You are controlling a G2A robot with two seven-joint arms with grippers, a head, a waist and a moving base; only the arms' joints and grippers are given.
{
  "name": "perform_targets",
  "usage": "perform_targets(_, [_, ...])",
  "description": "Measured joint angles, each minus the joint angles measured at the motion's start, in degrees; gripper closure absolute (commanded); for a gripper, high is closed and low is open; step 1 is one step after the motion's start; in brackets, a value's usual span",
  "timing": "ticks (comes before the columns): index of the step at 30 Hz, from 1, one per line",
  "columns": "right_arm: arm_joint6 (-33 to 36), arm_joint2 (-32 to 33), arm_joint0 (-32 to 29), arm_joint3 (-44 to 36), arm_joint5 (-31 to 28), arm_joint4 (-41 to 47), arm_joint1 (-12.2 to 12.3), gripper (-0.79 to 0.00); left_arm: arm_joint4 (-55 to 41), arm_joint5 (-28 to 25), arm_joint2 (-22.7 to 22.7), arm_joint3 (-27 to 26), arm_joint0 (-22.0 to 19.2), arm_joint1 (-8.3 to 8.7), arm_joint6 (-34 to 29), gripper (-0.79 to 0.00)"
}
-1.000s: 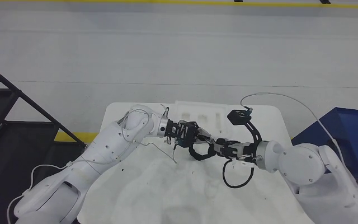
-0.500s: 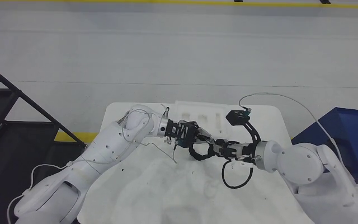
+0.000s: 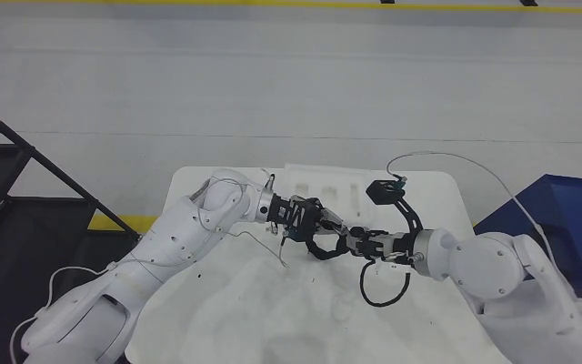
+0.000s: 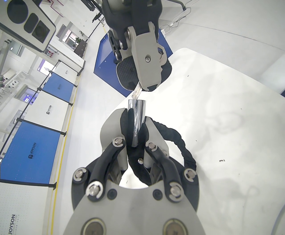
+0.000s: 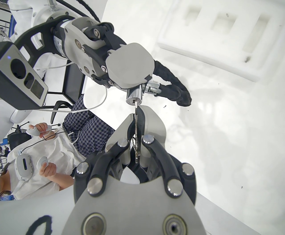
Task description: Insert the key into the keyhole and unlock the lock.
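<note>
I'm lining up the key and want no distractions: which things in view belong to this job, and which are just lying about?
For the job: key in the right gripper; lock with its black cable, in the left gripper.
Lying about: foam tray with hollows, on the table.

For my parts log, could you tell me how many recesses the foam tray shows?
3, in one row along the tray: an outer recess, the middle one, the other outer one. More may be hidden.
</note>
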Motion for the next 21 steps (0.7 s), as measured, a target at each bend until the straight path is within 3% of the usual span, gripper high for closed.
perform_targets(10, [0.0,-0.3,0.2,0.1,0.0,0.2,0.1,0.000,-0.1,0.0,0.3,0.4,0.0,0.00,0.4,0.000])
perform_targets(21, [-2.3,1.1,-0.4,1.1,-1.3,0.4,0.3,0.000,-12.9,-5.2,-4.0,4.2,3.3,0.50,-3.1,0.000])
